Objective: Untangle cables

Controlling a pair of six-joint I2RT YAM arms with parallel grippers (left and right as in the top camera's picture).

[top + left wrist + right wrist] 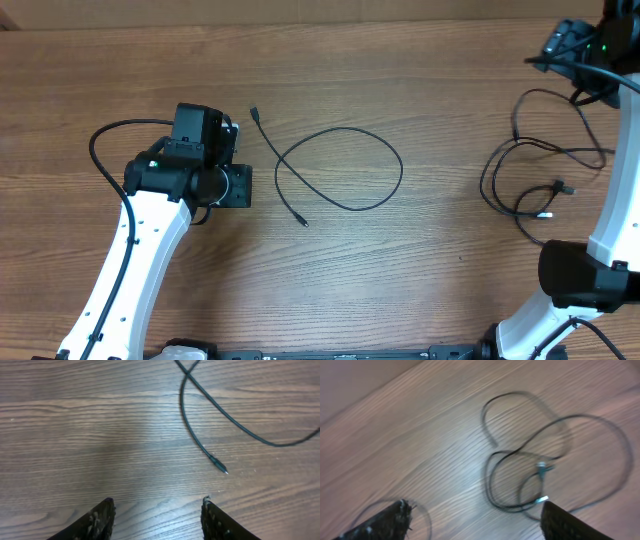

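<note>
One thin black cable (345, 168) lies in a single open loop at the table's middle, its two plug ends at the left. Its lower plug (219, 465) shows in the left wrist view. A tangle of thin black cables (530, 165) with silver-tipped plugs lies at the right; it also shows, blurred, in the right wrist view (540, 467). My left gripper (156, 510) is open and empty, left of the loop. My right gripper (475, 515) is open and empty above the table by the tangle; in the overhead view it shows, at the far right corner.
The wooden table (400, 290) has bare board in front. The left arm's thick black cable (100, 150) arcs at the left. The right arm's base (580, 275) stands at the right front, close to the tangle.
</note>
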